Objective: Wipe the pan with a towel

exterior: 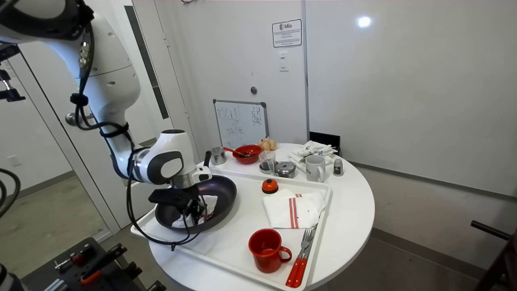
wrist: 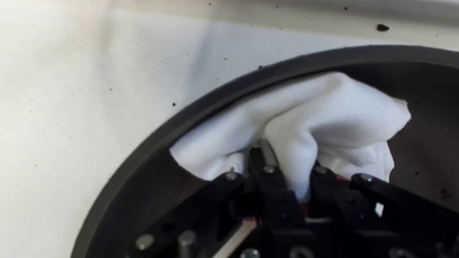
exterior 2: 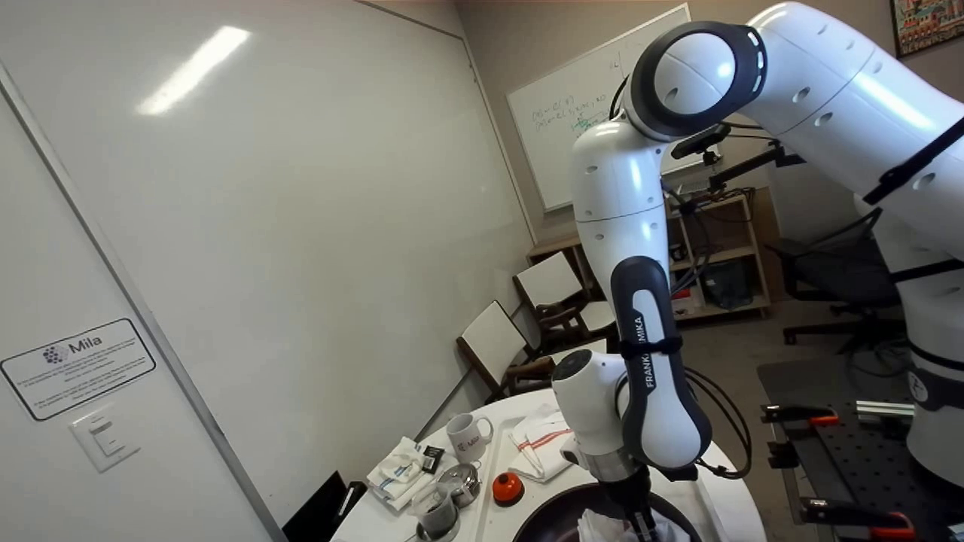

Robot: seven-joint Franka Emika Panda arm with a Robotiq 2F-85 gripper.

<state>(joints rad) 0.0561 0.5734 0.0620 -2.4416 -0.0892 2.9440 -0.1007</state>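
Towel [wrist: 340,114] in pan [exterior: 225,195], pan on tray [exterior: 247,206], mug [exterior: 265,256] beside cutlery [exterior: 301,271], tray on table [exterior: 351,210]

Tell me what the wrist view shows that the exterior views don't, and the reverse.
Only the wrist view: dark crumbs on the white tray beside the pan, and how a fold of the crumpled towel sits pinched between the jaws.

Only the exterior views: the folded red-striped towel, the white mug and the orange-and-black object, all in both of them.

Shared: the pan with the crumpled towel inside, the jaws at that towel, and part of the white tray.
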